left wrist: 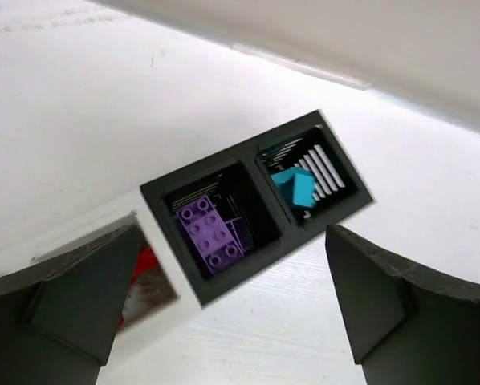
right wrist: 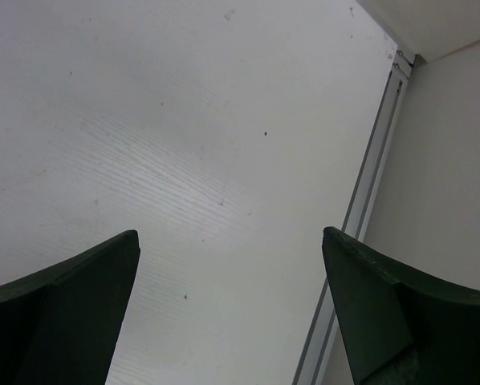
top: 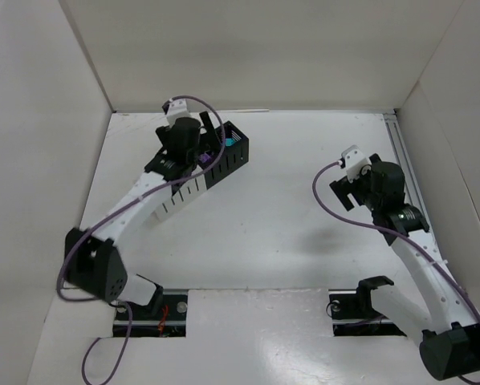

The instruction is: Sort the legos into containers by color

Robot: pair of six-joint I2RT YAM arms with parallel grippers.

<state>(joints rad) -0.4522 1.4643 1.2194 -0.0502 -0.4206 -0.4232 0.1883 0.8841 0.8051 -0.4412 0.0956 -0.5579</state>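
Left wrist view: we log the left gripper [left wrist: 233, 317] spread wide with nothing between its fingers, hanging above the black box [left wrist: 248, 273]. Purple bricks [left wrist: 209, 234] lie in the compartment next to the white box [left wrist: 79, 233], and teal bricks [left wrist: 294, 188] in the outer one. A red piece [left wrist: 145, 263] shows in the white box, half hidden by the left finger. We note the right gripper [right wrist: 232, 321] likewise wide and holding nothing, over the white table [right wrist: 184, 160] near a metal rail [right wrist: 368, 200] at its right edge. White panels [top: 264, 48] wall the table on three sides.
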